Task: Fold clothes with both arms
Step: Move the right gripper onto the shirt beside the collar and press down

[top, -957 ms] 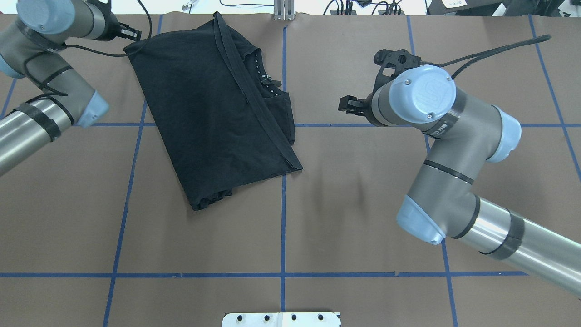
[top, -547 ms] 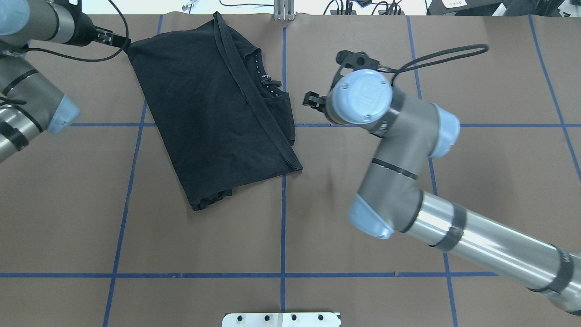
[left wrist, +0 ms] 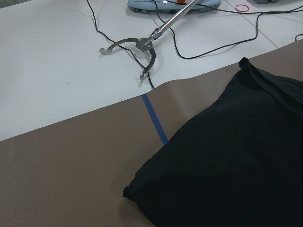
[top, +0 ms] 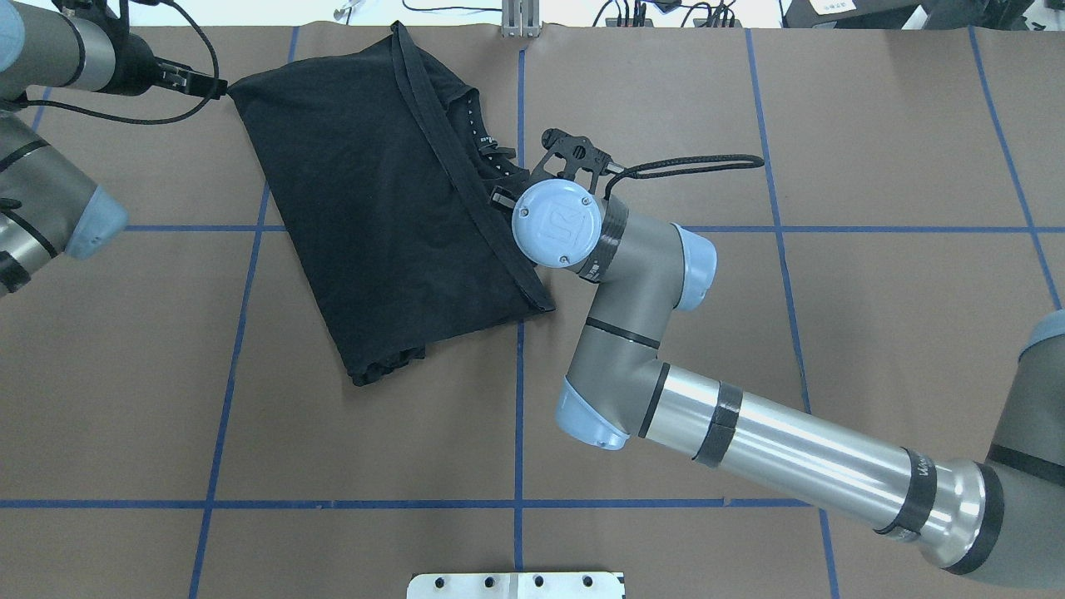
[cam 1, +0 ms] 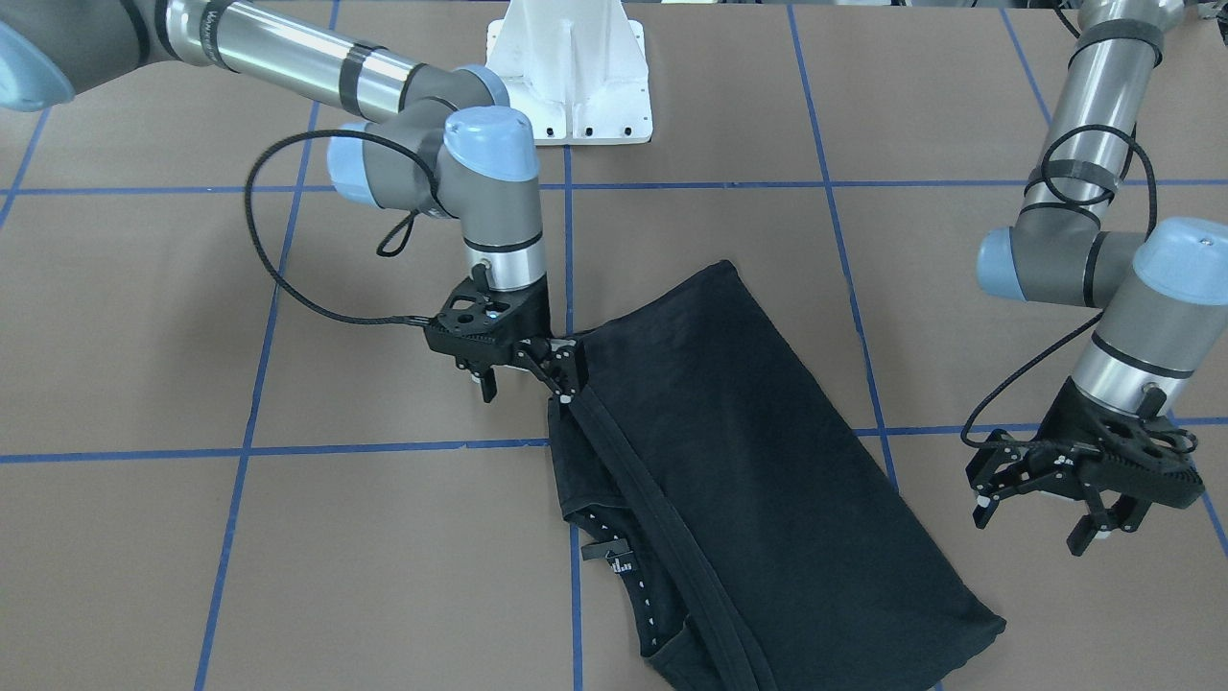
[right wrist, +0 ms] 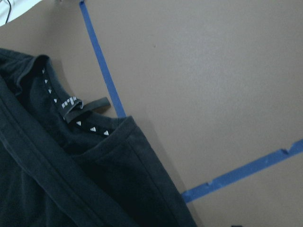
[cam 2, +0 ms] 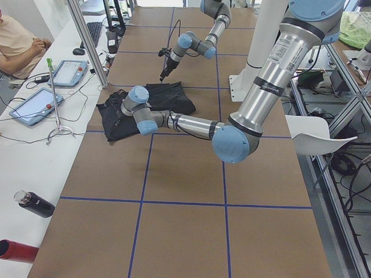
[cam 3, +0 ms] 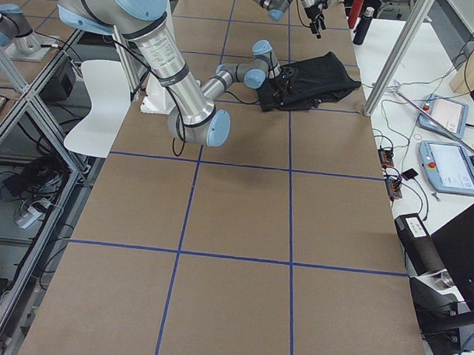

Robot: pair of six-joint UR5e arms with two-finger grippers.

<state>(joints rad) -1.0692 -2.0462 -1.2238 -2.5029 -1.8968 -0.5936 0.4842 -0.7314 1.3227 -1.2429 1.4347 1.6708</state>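
The right arm [top: 749,441] comes in from the near right and bends across the brown worktop [top: 749,125], which has blue tape lines [top: 517,416] on it. Past the arm's elbow lies the black T-shirt [top: 374,208]. It is folded, flat and a bit crooked, on the far half of the worktop, mostly left of the middle line. The right end effector [cam 1: 528,392] points down at the shirt's right edge, close to the collar [right wrist: 71,101]. Its two fingers are apart, one over the cloth and one over the bare worktop, and they pinch nothing. Farther back, at the far left, the left arm [top: 50,191] reaches in. The left end effector [cam 1: 1028,533] hangs just beside the shirt's far left corner with its fingers spread wide, and it holds nothing.
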